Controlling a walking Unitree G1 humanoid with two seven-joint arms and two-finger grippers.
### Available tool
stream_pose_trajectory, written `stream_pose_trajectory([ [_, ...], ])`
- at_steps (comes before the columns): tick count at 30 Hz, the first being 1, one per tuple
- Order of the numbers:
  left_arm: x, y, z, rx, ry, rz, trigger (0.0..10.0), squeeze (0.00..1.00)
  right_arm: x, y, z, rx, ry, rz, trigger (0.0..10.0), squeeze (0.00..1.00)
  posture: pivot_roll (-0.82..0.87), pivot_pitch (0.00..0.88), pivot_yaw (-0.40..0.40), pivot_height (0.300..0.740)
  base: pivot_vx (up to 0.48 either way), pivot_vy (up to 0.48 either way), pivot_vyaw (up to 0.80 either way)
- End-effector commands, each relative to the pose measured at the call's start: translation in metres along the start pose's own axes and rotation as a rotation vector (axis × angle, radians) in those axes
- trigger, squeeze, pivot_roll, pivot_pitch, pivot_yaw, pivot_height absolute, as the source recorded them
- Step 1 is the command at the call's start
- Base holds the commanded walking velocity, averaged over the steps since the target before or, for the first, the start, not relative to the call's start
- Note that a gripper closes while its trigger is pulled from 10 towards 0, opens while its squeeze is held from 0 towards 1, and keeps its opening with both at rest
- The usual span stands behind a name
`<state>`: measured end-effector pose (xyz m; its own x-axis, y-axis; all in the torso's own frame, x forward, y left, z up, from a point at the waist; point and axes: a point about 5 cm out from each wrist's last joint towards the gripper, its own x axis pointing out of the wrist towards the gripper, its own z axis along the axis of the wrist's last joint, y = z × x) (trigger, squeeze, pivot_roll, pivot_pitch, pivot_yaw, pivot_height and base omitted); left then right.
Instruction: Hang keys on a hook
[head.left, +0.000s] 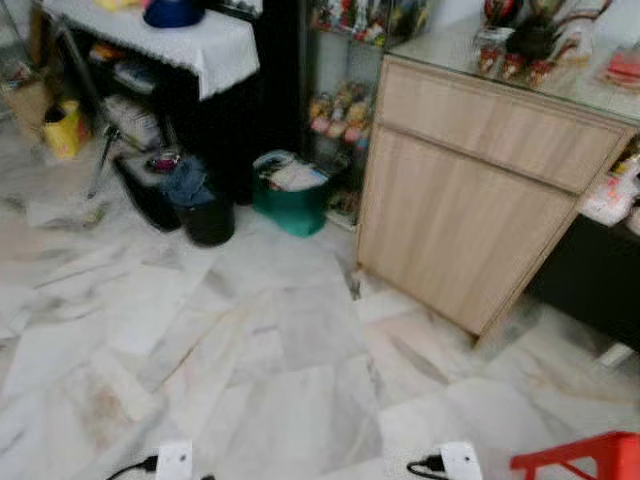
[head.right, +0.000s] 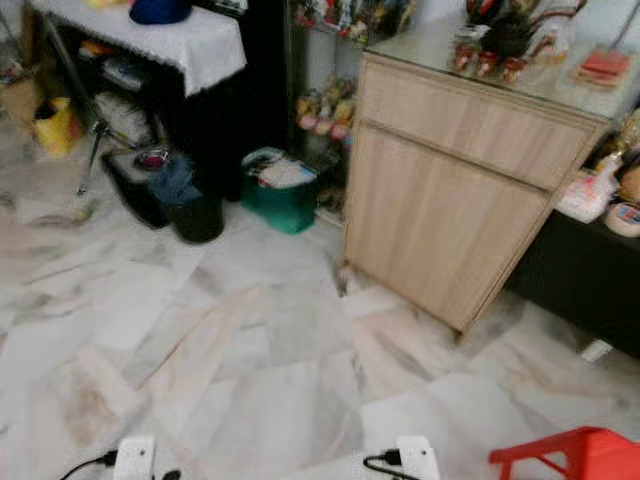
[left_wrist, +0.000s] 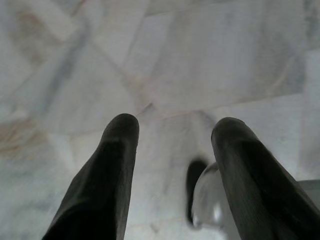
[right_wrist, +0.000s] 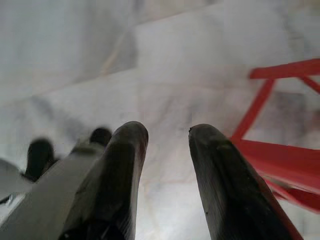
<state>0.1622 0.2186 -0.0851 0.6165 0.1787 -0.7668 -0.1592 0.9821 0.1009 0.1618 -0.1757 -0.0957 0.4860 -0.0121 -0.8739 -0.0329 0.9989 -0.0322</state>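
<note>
Marble floor (head.left: 250, 340): spreads before a wooden cabinet (head.left: 470, 200).
Left end effector (left_wrist: 172, 135): fingers spread, holding nothing, above the floor.
Right end effector (right_wrist: 167, 132): fingers slightly parted, empty, beside a red stool (right_wrist: 280, 150).
Keys, hook: cannot tell where.

Soft, even indoor light; both eye views slightly motion-blurred; the pale marble tiled floor (head.left: 280, 360) gleams faintly, wrist views hazy.

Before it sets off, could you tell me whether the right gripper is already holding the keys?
No, the right gripper hangs open with only marble floor showing between its fingers.
</note>
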Motion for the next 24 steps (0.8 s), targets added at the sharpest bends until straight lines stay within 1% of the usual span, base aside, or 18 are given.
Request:
stream_pose_trajectory([
  [1, -0.0007, 0.0077, -0.0111, 0.173, 0.147, -0.089, 10.0, 0.00, 0.0007, -0.0089, 0.0151, 0.149, -0.017, 0.078, 10.0, 0.00, -0.01, 0.014, -0.037, 0.740, 0.000, -0.319, -0.79],
  [4, -0.0008, 0.0077, -0.0113, 0.169, 0.149, -0.091, 10.0, 0.00, 0.0006, -0.0122, 0.0175, 0.152, -0.020, 0.074, 10.0, 0.00, -0.01, 0.014, -0.035, 0.740, 0.000, 0.000, -0.79],
  [7, -0.0011, 0.0069, -0.0124, 0.163, 0.153, -0.103, 10.0, 0.00, 0.0009, -0.0054, 0.0140, 0.150, -0.015, 0.082, 10.0, 0.00, -0.01, 0.012, -0.037, 0.740, 0.000, 0.000, -0.79],
  [12, -0.0013, 0.0080, -0.0125, 0.170, 0.148, -0.098, 10.0, 0.00, 0.0010, -0.0042, 0.0139, 0.154, -0.016, 0.083, 10.0, 0.00, -0.01, 0.012, -0.034, 0.740, 0.000, 0.000, -0.79],
  [18, -0.0015, 0.0076, -0.0130, 0.167, 0.149, -0.104, 10.0, 0.00, 0.0010, -0.0034, 0.0132, 0.152, -0.016, 0.085, 10.0, 0.00, -0.01, 0.014, -0.035, 0.740, 0.000, -0.480, -0.79],
  [24, -0.0012, 0.0065, -0.0126, 0.163, 0.152, -0.107, 10.0, 0.00, 0.0009, -0.0035, 0.0129, 0.151, -0.016, 0.084, 10.0, 0.00, -0.01, 0.016, -0.035, 0.740, 0.000, 0.000, -0.79],
])
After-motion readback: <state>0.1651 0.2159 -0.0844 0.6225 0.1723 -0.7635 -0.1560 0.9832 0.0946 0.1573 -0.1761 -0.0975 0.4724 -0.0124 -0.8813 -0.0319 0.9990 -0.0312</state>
